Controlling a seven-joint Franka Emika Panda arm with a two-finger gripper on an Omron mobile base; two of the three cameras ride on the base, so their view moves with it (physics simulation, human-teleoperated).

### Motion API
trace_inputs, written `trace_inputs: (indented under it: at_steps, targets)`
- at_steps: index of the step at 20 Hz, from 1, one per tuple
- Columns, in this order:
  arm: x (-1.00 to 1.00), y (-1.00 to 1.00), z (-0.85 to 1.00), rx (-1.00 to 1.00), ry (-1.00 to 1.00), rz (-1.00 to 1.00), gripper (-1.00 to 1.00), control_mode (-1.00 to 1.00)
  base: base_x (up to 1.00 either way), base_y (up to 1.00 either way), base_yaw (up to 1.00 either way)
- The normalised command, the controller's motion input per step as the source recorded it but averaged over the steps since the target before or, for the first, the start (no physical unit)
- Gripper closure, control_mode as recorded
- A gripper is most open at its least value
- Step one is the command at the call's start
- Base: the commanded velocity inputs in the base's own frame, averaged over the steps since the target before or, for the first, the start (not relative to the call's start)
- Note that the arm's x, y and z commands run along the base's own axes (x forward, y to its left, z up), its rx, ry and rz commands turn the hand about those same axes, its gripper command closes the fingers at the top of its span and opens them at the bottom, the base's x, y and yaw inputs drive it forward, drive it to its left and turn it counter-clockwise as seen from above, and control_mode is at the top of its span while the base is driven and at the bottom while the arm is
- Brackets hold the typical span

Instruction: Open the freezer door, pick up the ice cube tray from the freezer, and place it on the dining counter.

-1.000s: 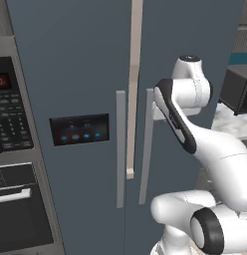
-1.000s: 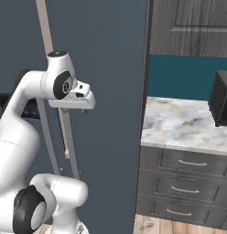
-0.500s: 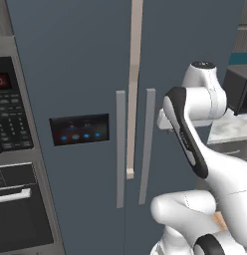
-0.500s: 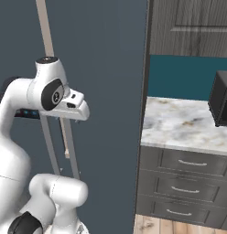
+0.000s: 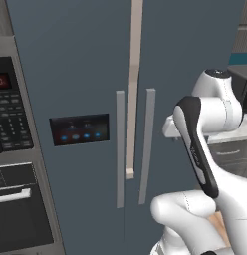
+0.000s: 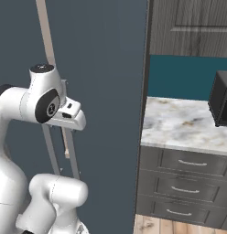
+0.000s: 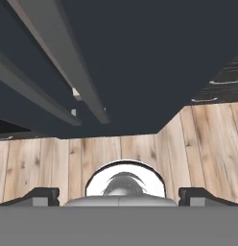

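Observation:
The freezer door (image 5: pixel 70 74) is the slate blue-grey one on the left, with the blue-lit dispenser panel (image 5: pixel 78 129) and a long grey handle (image 5: pixel 120 149). It stands shut, so the freezer and the ice cube tray are hidden behind it. My hand (image 6: pixel 72 116) hovers in front of the plain right door, a short way right of the two handles and touching neither. In the hand view my gripper (image 7: pixel 120 194) looks down along the doors at the floor. Its fingertips (image 7: pixel 41 194) stand far apart with nothing between them. The dining counter is out of view.
The plain right door (image 5: pixel 195 50) has its own grey handle (image 5: pixel 148 144). A black oven with a keypad (image 5: pixel 11 124) stands to the left of the fridge. On the right, a small marble top (image 6: pixel 188 123) over dark drawers carries a black microwave (image 6: pixel 220 98). The floor is wood (image 7: pixel 53 163).
The arm has folded back and its hand has sunk lower, drifting slightly right of the handles. The jaws have spread a little wider. Both doors stay shut.

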Motion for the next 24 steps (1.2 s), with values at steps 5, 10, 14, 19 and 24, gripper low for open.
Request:
trace_inputs:
  at_steps: [5, 10, 14, 19, 24]
  targets:
    - [-0.22, 0.0, 0.0, -0.01, 0.01, 0.0, -1.0, -1.0, 0.0, 0.0, 0.0]
    - [-0.12, 0.0, 0.0, -0.04, 0.0, 0.0, -1.0, -1.0, 0.0, 0.0, 0.0]
    - [-0.03, 0.0, 0.0, -0.03, 0.0, 0.0, -1.0, -1.0, 0.0, 0.0, 0.0]
    - [0.0, 0.0, 0.0, 0.0, 0.0, 0.0, -1.0, -1.0, 0.0, 0.0, 0.0]
    - [-0.02, 0.0, 0.0, 0.0, 0.0, 0.0, -1.0, -1.0, 0.0, 0.0, 0.0]
